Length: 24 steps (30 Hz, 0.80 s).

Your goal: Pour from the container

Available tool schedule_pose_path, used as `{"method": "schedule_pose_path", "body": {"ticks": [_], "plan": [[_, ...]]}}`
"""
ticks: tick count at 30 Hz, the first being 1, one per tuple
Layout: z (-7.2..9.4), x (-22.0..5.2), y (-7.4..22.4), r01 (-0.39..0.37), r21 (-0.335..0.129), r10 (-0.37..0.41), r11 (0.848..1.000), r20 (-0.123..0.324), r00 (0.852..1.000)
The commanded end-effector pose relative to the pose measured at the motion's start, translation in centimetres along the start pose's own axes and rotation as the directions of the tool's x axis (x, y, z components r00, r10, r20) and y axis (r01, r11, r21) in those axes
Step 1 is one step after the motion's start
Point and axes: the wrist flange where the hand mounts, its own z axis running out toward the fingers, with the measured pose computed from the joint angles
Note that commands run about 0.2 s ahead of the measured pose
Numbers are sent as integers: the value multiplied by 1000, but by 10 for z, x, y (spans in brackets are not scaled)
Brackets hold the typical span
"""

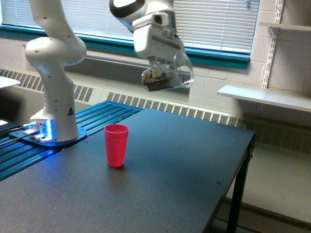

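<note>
Gripper (158, 73): clamped on the container (170, 75), a clear rounded jar held high above the far part of the black table (160, 184), tipped w/ mouth toward the exterior view's right and brown contents lying at the low side (material too blurred to tell). Red cup (116, 145): upright on table, below and well to the left of the jar, nearer the camera, apart from it. Arm base (51, 121): white, blue-lit, on a ribbed blue stand at far left; window w/ blinds (218, 19) and wall shelf (265, 97) behind, far right.
</note>
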Motion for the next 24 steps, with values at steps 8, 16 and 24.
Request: {"method": "schedule_pose_path", "body": {"ticks": [8, 16, 24], "plan": [[0, -45, 20, -102, -48, 103, 994, 26, 994], [-6, -61, 35, -169, -82, 172, 982, 32, 985], [-8, -76, 46, -232, -125, 239, 965, 45, 970]]}}
